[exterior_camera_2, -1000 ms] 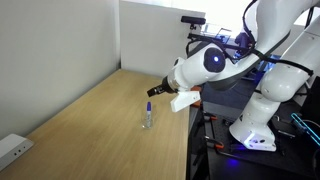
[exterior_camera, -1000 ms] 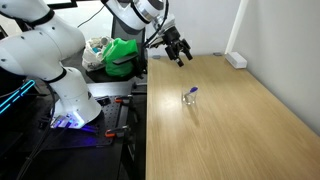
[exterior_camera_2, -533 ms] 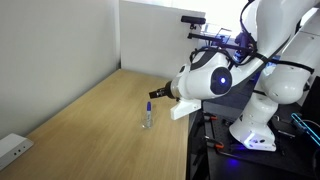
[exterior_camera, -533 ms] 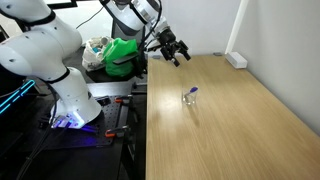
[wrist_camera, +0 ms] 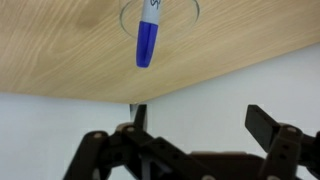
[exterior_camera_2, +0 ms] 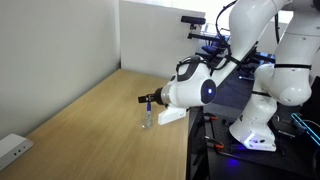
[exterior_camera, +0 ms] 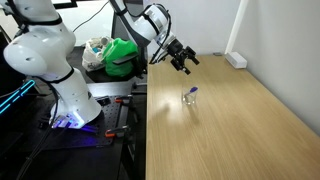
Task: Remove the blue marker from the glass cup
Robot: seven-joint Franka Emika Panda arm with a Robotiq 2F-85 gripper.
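Clearly, the wrist view shows the blue marker (wrist_camera: 148,42) inside the glass cup (wrist_camera: 192,12); in an exterior view the empty claw (exterior_camera: 184,60), jaws spread, hangs apart from the cup.

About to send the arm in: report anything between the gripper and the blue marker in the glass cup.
Nothing visible does. The gripper hangs open above the table, and only bare wood lies between it and the blue marker standing in the glass cup.
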